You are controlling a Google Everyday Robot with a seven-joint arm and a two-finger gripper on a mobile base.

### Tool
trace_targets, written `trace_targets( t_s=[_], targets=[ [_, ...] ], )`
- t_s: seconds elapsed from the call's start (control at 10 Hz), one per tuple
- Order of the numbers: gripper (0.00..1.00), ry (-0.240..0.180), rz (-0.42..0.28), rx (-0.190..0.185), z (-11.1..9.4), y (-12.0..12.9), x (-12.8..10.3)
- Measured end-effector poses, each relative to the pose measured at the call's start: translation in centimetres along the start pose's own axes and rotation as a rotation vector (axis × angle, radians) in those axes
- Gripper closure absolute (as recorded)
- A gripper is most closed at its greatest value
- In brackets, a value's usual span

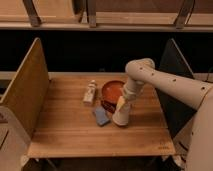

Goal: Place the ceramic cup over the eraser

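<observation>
Table: wooden top, bare planks along the near edge, raised side panels at 9 and 3 o'clock.
Blue pad: flat, lying just past table centre, at 8 o'clock of the cup, close beside it.
Ceramic cup: pale tumbler, upright on the table, right of centre; sits at 6 o'clock of the red-orange bowl, near or touching its front rim, cannot tell which.
Gripper: directly above the cup, holding still at its top; fingers look clamped on the cup's upper part, though the contact is not sharply seen.
Arm: white, enters from 3 o'clock, elbow high over the bowl's far right side, forearm dropping toward the cup.
Eraser: not made out; cannot tell whether it is in view.
Red-orange bowl: wide, behind the cup, right part covered by the arm.
White bottle-like object: small, at 9 o'clock of the bowl, just beside it.
Background: dark gap behind the table, shelf rail across the top.
</observation>
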Motion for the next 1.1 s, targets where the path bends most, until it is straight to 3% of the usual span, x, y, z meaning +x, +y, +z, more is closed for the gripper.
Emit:
trace_targets(
  t_s=[0.2,0.5,1.1],
  targets=[
    [0.45,0.000,0.000,0.000,0.01,0.01,0.00],
    [0.21,0.000,0.000,0.000,0.00,0.01,-0.01],
    [0.20,0.001,0.000,0.000,0.06,0.00,0.02]
  ],
)
